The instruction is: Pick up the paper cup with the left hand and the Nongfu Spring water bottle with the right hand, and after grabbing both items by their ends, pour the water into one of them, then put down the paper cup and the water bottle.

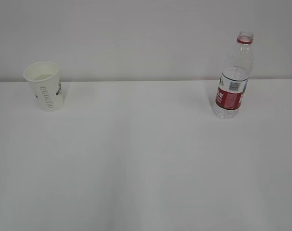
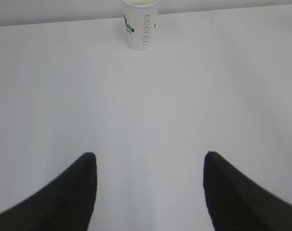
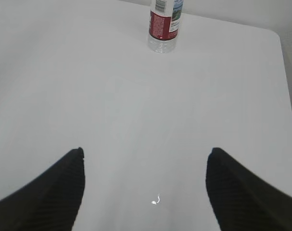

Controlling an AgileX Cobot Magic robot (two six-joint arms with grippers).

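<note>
I am holding my left tool (image 2: pixel 149 166) and right tool (image 3: pixel 145 163) wide and empty, lining each up on the cup (image 2: pixel 141 23) and bottle (image 3: pixel 163 25) standing far ahead on the bench (image 1: pixel 146 159).

Left hand (image 2: pixel 149 161) and right hand (image 3: pixel 145 156) hover spread wide, holding nothing.

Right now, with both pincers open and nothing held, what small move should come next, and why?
Probably advance the left pincer straight toward the paper cup: it stands upright, ungrasped, far ahead of the open fingers. The water bottle likewise waits ahead of the right pincer.
</note>
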